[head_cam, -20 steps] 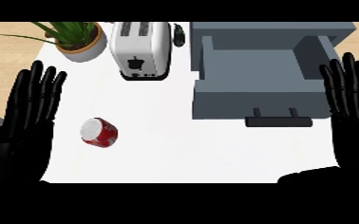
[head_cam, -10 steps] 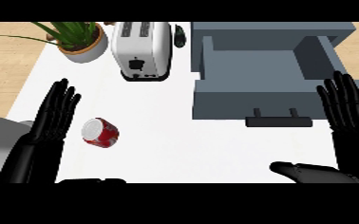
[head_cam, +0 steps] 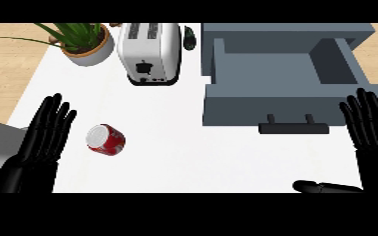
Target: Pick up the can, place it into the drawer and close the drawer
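Observation:
A red can (head_cam: pixel 105 139) stands upright on the white counter (head_cam: pixel 177 150), its silver end facing up. My left hand (head_cam: pixel 40 145) is open just left of the can, fingers straight and pointing up, a small gap from it. The grey drawer (head_cam: pixel 277 77) stands pulled out at the right, its inside bare, with a dark handle (head_cam: pixel 294 127) at its front. My right hand (head_cam: pixel 363 125) is open at the right edge, beside the drawer's front corner, thumb low at the bottom.
A white toaster (head_cam: pixel 151 52) stands at the back centre. A potted plant (head_cam: pixel 81 42) sits at the back left. A dark object (head_cam: pixel 190 37) lies between the toaster and the drawer. The counter's left edge runs close to my left hand.
Both hands have sunk lower in view. The left hand moved right toward the can, then back a little. The can and the drawer have not moved.

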{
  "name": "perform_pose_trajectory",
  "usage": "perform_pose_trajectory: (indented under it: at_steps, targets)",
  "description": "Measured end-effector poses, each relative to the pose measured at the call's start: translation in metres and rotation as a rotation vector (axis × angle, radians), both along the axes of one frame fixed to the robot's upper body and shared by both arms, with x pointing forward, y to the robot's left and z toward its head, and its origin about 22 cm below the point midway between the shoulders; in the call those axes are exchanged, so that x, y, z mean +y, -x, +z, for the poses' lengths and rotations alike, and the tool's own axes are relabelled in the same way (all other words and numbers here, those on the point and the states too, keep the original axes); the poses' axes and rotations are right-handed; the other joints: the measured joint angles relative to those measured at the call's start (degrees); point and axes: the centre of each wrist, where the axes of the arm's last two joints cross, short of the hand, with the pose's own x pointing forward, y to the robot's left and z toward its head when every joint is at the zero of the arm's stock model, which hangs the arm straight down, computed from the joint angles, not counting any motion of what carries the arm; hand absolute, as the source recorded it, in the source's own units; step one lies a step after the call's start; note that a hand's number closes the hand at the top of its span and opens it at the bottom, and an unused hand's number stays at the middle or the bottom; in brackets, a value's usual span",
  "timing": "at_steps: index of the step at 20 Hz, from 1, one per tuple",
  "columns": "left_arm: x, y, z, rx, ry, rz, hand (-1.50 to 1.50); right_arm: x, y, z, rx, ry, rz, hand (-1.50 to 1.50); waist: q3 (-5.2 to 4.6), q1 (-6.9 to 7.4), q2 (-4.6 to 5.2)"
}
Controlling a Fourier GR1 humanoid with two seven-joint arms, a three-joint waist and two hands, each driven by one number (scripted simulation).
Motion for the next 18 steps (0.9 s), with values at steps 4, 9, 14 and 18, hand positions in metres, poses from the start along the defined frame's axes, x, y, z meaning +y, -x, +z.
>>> perform_pose_trajectory:
  at_steps: [4, 9, 14, 18]
  targets:
    - [0.011, -0.003, -0.006, 0.02, 0.003, 0.03, -1.5, -0.005, 0.005, -0.003, 0.001, -0.002, -0.006, -1.5, -0.01, -0.03, 0.01]
    - [0.02, -0.008, -0.016, 0.029, 0.002, 0.049, -1.5, -0.015, 0.012, -0.007, -0.003, -0.006, -0.001, -1.5, 0.0, -0.08, 0.01]
    - [0.019, -0.023, -0.037, 0.037, 0.005, 0.049, -1.5, -0.02, 0.012, -0.014, 0.001, 0.005, -0.012, -1.5, -0.01, -0.11, 0.03]
    - [0.019, -0.029, -0.049, 0.049, 0.002, 0.051, -1.5, -0.022, 0.015, -0.016, -0.004, 0.004, -0.013, -1.5, 0.0, -0.12, 0.03]
